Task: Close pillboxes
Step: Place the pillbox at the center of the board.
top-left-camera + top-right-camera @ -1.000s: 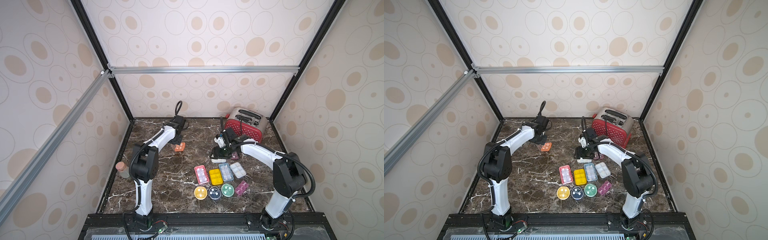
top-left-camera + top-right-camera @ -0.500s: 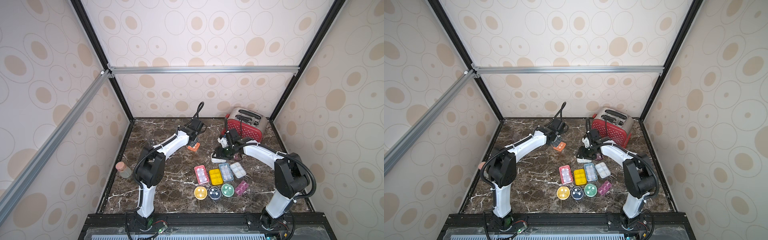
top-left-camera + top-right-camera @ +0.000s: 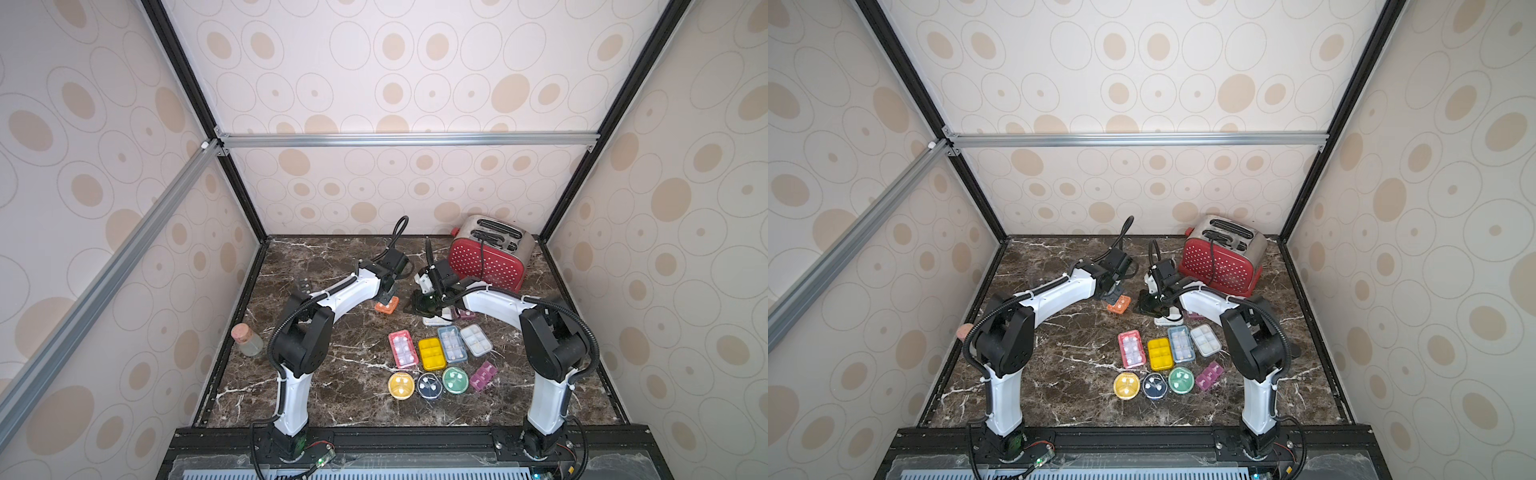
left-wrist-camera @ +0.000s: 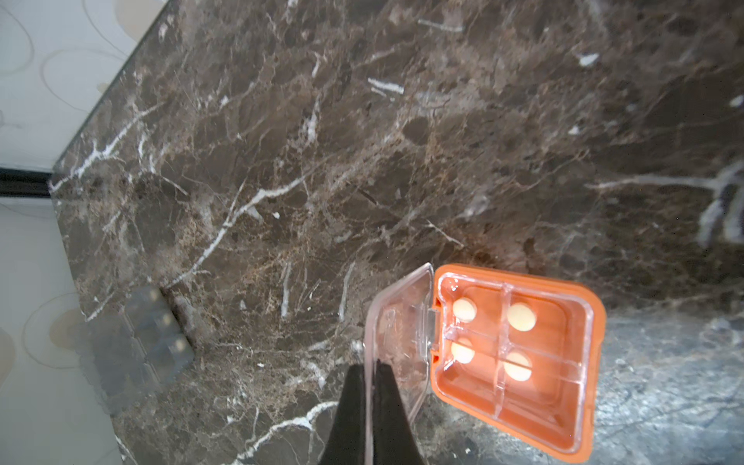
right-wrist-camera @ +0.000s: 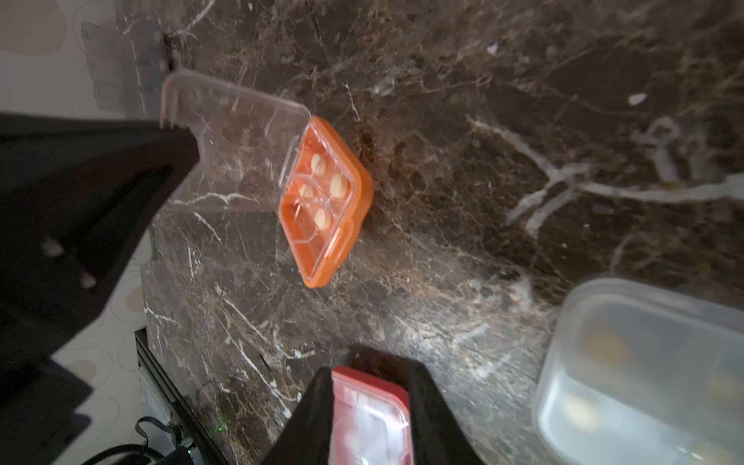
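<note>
An orange pillbox (image 4: 515, 354) with four pills hangs tilted just over the marble, its clear lid (image 4: 398, 334) swung open. My left gripper (image 4: 371, 374) is shut on that lid's edge. In both top views the orange pillbox (image 3: 387, 307) (image 3: 1119, 306) sits mid-table under the left gripper (image 3: 387, 300). Just to its right, my right gripper (image 3: 415, 308) points towards it. In the right wrist view the right gripper (image 5: 368, 372) is partly open, a red pillbox (image 5: 370, 418) with a clear lid in view between its jaws. The top views show that box on the table, further forward.
A white pillbox (image 3: 436, 320) lies by the right gripper. Further forward are a rectangular row (image 3: 431, 353) and a round row (image 3: 429, 385) of closed pillboxes. A red toaster (image 3: 486, 257) stands back right, a cork-stoppered jar (image 3: 245, 340) at the left edge and a dark case (image 3: 305, 286) beside the left arm.
My left arm has swung right, carrying the orange pillbox by its lid to the table's middle. The right gripper's jaws have narrowed.
</note>
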